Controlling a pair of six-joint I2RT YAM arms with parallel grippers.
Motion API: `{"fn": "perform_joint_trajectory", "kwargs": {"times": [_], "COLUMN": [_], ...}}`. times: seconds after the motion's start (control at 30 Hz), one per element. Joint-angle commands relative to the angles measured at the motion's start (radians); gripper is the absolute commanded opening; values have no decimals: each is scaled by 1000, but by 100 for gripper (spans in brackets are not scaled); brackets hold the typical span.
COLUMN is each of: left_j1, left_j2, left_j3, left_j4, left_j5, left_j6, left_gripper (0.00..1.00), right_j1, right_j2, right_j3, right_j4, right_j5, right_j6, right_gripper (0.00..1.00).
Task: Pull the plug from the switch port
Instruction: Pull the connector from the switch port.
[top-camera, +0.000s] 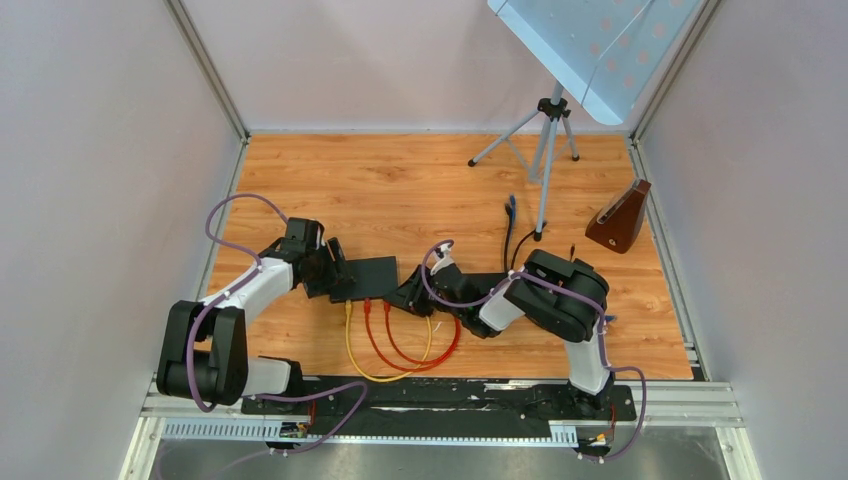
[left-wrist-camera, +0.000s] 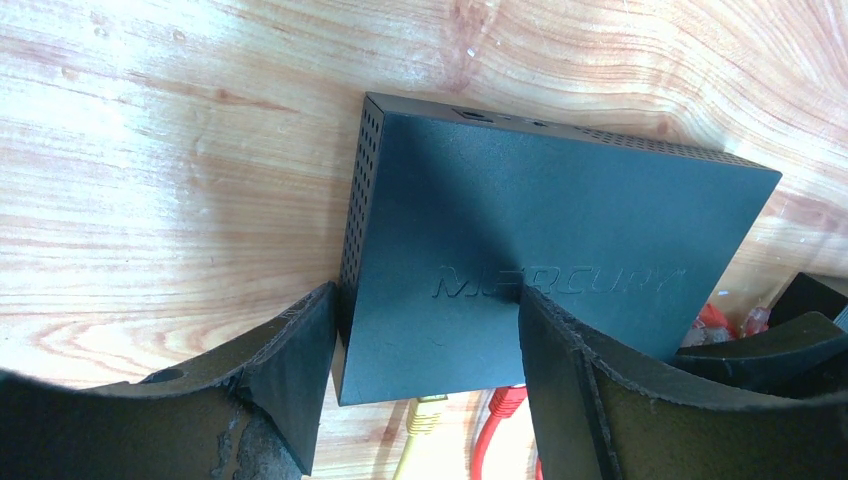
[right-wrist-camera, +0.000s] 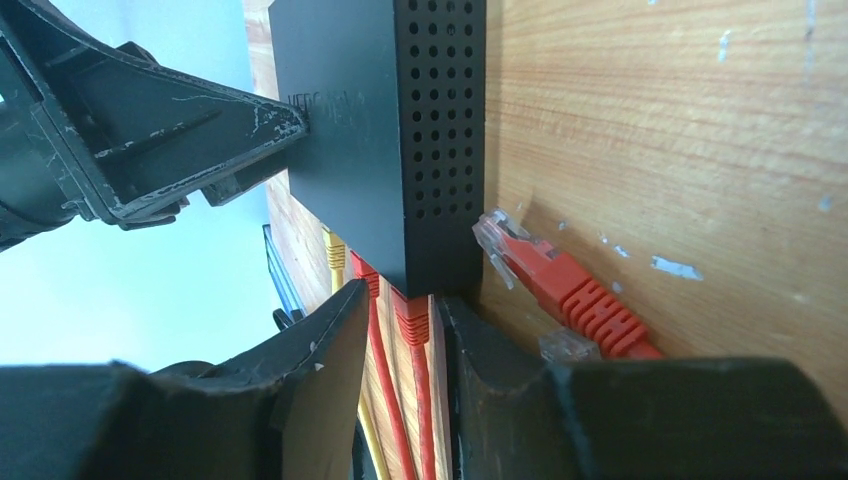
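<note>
Switch (top-camera: 372, 274): one; mid-table; rigid, light box, likely slides unless braced
Left gripper (left-wrist-camera: 422, 300): half-closed astride its left near corner; grip uncertain
Right gripper (right-wrist-camera: 405, 300): narrow around target plug (right-wrist-camera: 412, 315); contact unclear
Plugs (right-wrist-camera: 362, 272): three seated on near face, two red, one yellow; one loose red plug (right-wrist-camera: 545, 272) at right
Hold: pinch the boot; small, stiff, clip probably fragile

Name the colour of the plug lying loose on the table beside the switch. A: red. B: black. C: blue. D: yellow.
A: the loose plug is red, with its clear tip bare, and lies beside the switch, outside any port.
</note>
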Motion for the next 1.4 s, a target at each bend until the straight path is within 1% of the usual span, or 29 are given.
{"fn": "perform_joint_trajectory", "kwargs": {"times": [0.0,0.03,0.17,0.3,0.37,0.5,0.57,0.6,0.67,0.73,0.83,0.93,1.23,1.3,1.33,1.37], "left_j1": [-7,-7,-7,-7,-7,-7,-7,-7,-7,-7,-8,-7,-7,-7,-7,-7], "left_j2": [16,16,20,22,22,23,24,24,25,25,26,27,26,27,28,28], "left_j3": [-26,-26,-26,-26,-28,-29,-28,-27,-29,-29,-34,-35,-35,-34,-33,-33], "left_j4": [15,14,15,15,17,21,22,23,26,26,28,30,27,27,26,24], "left_j5": [2,1,0,4,3,6,10,11,13,14,13,12,1,-1,-1,-2], "left_j6": [-9,-9,-9,-11,-11,-15,-16,-16,-18,-19,-18,-18,-24,-23,-21,-20], "left_gripper": [71,71,71,71,71,70,70,70,70,70,70,70,70,70,70,70], "right_j1": [5,2,-3,-4,-12,-18,-21,-20,-23,-26,-35,-44,-46,-46,-46,-46], "right_j2": [13,11,17,30,33,27,17,14,14,24,32,36,52,49,47,48], "right_j3": [0,12,56,49,54,55,64,75,104,123,113,115,178,180,180,180], "right_j4": [10,-28,-127,-124,-135,-151,-192,-238,-336,-399,-399,-388,-403,-408,-415,-422], "right_j5": [47,52,40,40,15,16,27,35,51,56,40,19,-71,-78,-72,-69], "right_j6": [-14,-3,11,18,27,37,42,45,47,56,69,60,-50,-54,-50,-44], "right_gripper": [33,31,28,23,22,24,30,30,28,25,21,16,7,9,12,17]}}
